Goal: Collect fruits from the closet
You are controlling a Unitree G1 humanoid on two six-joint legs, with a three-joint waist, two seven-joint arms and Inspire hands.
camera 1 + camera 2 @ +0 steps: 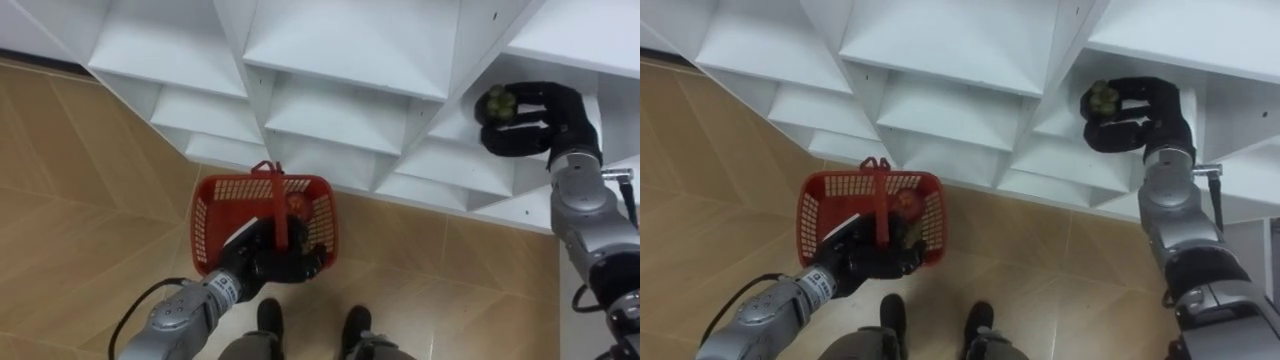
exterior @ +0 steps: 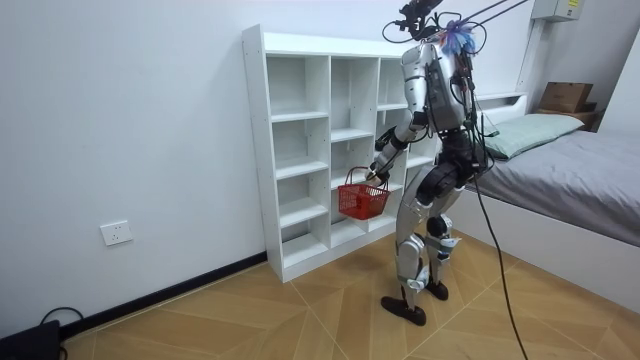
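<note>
We stand facing the closet (image 1: 330,60), close to its lower shelves. Our right hand (image 1: 545,125) reaches into a compartment on the closet's right side. Its fingers (image 1: 520,95) curl over the green fruit (image 1: 498,103) and the thumb closes underneath, so the fruit is pinched at the fingertips, just above the closet's shelf board. We cannot tell whether it has lifted clear of the board.

Our left hand (image 1: 272,262) hangs in front of the closet's bottom row, fingers wrapped round the handle (image 1: 277,200) of the red basket (image 1: 212,215). The basket hangs over the floor just out from the closet. A red fruit (image 1: 297,203) already lies inside it.

The green fruit looks lumpy, perhaps a small cluster, and we judge it light and rather soft. A hard squeeze could bruise it or split a cluster apart, and a smooth skin could slip out of a fingertip pinch. We would rather cup it deeper, with fingers over the top and thumb below its widest part, than hold it by the tips alone. The basket looks like stiff plastic mesh and light. The handle is the right place to hold it, though it may swing as the fruit drops in.
</note>
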